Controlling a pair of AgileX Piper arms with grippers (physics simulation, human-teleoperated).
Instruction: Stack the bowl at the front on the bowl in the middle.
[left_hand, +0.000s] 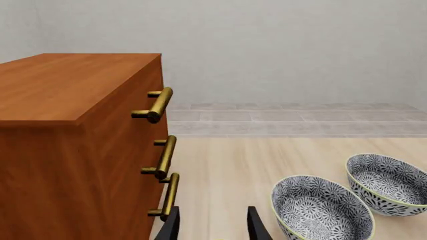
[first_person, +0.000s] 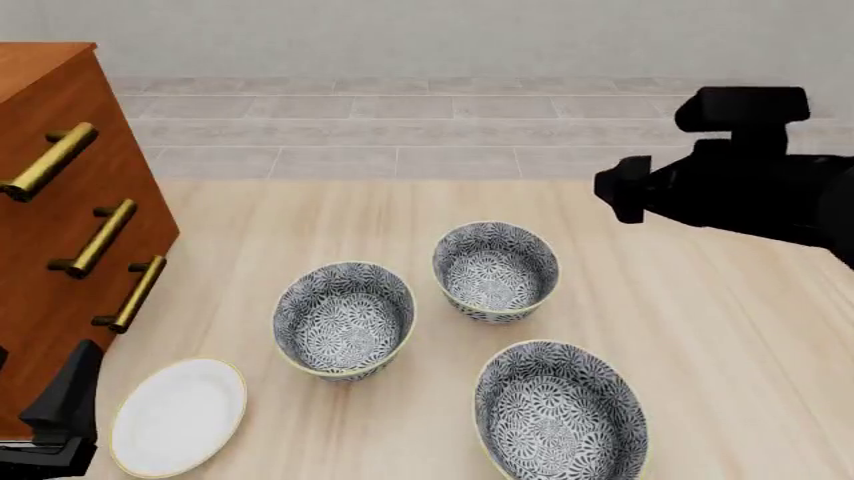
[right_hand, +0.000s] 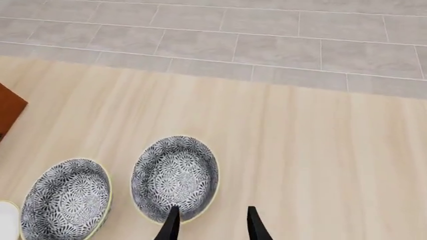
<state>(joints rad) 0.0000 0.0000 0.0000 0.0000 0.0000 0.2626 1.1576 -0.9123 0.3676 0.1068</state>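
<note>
– Closest to us sits the wide bowl, patterned like the other two. Where is it from the middle bowl?

– Nearer the camera than the middle bowl and off to its right, apart from it. All three bowls stand upright on the table, with nothing inside them.

– And the front bowl?

– Just beside the middle bowl, to its right and farther back. I see a narrow strip of table between them, so they aren't touching.

– What else is around the middle bowl?

– A white plate lies flat to its left and nearer us. A wooden cabinet with three brass handles stands farther left.

– How's the right claw?

– Spread, with nothing between its fingers. In its wrist view one fingertip overlaps the near rim of the front bowl, but I can't tell whether it touches or hangs above. From the front, the right arm is up and well to the right of the middle bowl.

– The left claw?

– Also spread and holding nothing, over bare table beside the cabinet's lowest handle. It is left of the middle bowl, well apart. From the front, only a dark shape shows near the plate, probably that arm.
</note>
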